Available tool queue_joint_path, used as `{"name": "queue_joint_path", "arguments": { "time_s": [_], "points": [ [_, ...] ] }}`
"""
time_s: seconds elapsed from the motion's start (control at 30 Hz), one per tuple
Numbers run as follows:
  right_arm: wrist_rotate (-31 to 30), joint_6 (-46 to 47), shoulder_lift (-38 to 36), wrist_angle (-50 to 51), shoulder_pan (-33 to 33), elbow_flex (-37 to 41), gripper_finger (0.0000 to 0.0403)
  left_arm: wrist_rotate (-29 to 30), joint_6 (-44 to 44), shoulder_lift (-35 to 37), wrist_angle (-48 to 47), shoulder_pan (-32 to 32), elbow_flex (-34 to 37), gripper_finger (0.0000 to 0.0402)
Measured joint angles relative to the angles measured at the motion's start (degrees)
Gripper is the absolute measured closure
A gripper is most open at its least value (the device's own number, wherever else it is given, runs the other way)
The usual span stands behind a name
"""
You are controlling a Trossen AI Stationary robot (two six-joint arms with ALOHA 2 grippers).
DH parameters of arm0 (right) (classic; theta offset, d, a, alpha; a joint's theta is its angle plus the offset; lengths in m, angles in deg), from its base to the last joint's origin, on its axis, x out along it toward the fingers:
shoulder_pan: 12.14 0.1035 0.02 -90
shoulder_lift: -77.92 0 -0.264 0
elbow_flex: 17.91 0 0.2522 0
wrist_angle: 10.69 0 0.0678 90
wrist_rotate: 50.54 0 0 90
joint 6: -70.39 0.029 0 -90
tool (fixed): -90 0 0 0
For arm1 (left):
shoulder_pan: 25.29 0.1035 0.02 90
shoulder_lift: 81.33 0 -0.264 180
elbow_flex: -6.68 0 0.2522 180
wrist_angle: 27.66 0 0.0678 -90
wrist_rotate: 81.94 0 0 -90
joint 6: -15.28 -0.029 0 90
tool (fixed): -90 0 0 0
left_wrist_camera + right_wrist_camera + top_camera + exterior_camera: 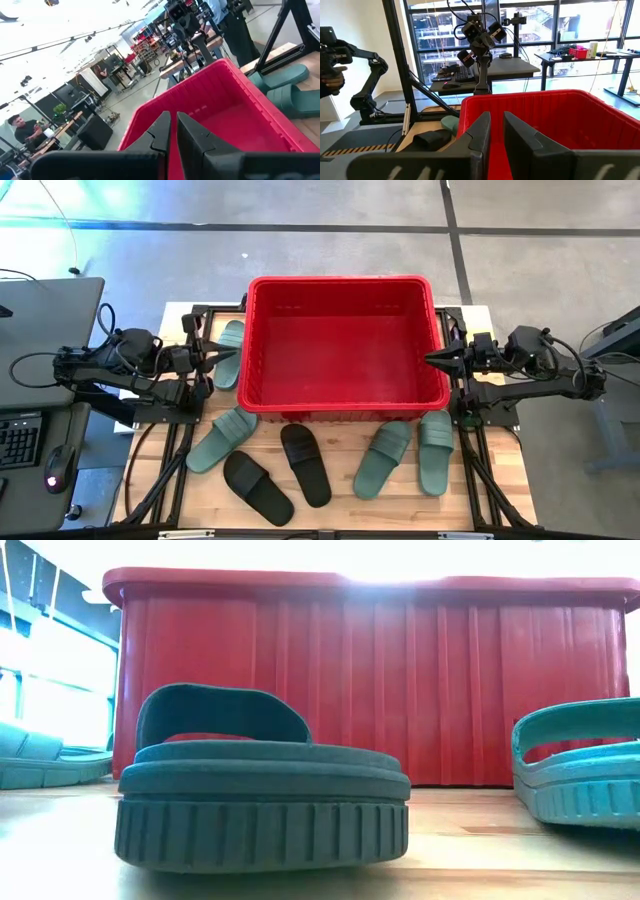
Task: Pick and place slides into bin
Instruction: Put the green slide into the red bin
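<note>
1. The wooden surface [340, 505] is lying pale and planked under everything, framed by dark rails.
2. The bin [342, 408], a red plastic tub with a rolled rim, ribbed outer walls and sloping inner walls, is sitting at the far middle of the surface with nothing showing inside it.
3. The left arm is reaching in level from the left side, its left pincer [228, 355] pointing toward the bin's left wall just outside the rim; the dark fingers [162, 131] are lying nearly pressed together with only a thin slit between them, holding nothing.
4. The right arm is mirroring it from the right side, its right pincer [432, 359] hovering at the bin's right rim, its tapered fingers [479, 131] likewise nearly together and holding nothing.
5. Four sage green slides are resting on the surface: one [229, 352] beside the bin's left wall under the left pincer, one [221, 439] near the front left corner, and two [383, 459] [436, 450] side by side in front of the right corner.
6. Two matte black slides [305, 463] [256, 486] are lying angled in front of the bin, between the green ones; all look rubbery, with one wide strap and a ridged sole edge.
</note>
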Motion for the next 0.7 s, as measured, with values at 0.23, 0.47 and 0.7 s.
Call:
{"name": "queue_joint_path", "arguments": {
  "time_s": [0.23,0.47,0.7],
  "points": [
    [-6.6,0.0,0.0,-0.4,0.0,0.0,0.0366,-0.2,3.6,-1.5,0.7,0.0,0.0,0.0383],
    [-13.2,0.6,0.0,-0.9,0.0,0.0,0.0372,-2.9,9.0,-4.0,-0.3,0.0,0.0,0.0383],
    [-13.1,5.7,0.0,-1.3,0.0,0.0,0.0371,-5.2,12.9,-6.9,0.1,0.0,0.0,0.0383]
  ]
}}
